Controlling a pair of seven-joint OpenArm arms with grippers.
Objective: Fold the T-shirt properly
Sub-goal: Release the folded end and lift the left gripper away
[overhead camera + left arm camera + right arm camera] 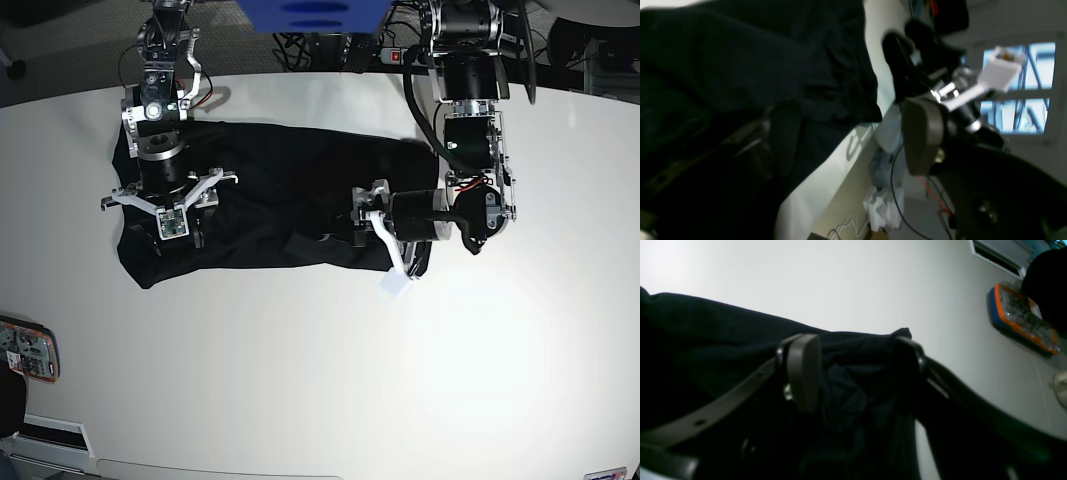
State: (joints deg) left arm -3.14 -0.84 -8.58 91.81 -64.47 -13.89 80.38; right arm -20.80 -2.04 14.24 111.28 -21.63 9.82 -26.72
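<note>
Stretched lengthwise across the table (480,380), black T-shirt (270,190) with right gripper (853,373) part open, empty, over one end, left gripper (853,133) hanging unclenched, empty, over the opposite end.

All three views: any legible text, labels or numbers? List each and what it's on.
None legible.
Orange-rimmed object at the table's edge: printed face, too small to read.
Same object in the right wrist view: blurred.
T-shirt: plain black, no print.
</note>
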